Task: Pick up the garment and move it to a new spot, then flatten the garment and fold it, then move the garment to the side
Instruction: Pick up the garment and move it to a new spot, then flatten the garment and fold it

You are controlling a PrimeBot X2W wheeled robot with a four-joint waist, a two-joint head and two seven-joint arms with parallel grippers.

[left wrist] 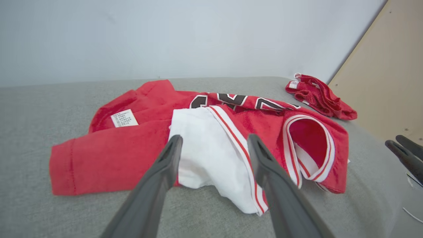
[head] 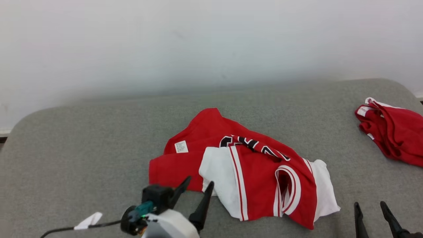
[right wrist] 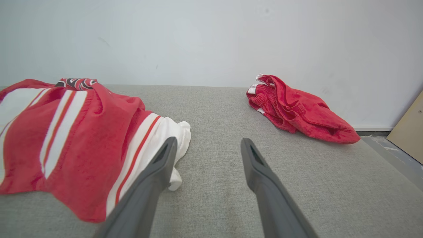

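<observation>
A crumpled red and white garment point(head: 244, 165) with black lettering lies on the grey surface, in the middle of the head view. Its white care label point(head: 181, 146) faces up on the left part. My left gripper point(head: 199, 184) stands open at the garment's near left edge, fingertips just short of the cloth and nothing between them. In the left wrist view the garment point(left wrist: 211, 138) spreads beyond the open left gripper point(left wrist: 213, 140). My right gripper point(head: 369, 204) is open at the lower right, clear of the garment. The right wrist view shows the garment point(right wrist: 79, 138) left of the open right gripper point(right wrist: 208, 142).
A second bundle of red cloth point(head: 393, 132) lies at the far right of the grey padded surface point(head: 82, 148), against the white wall; the bundle point(right wrist: 294, 109) also lies ahead in the right wrist view. A beige panel point(left wrist: 383, 82) stands to the right. A white tag point(head: 88, 220) hangs by my left arm's cable.
</observation>
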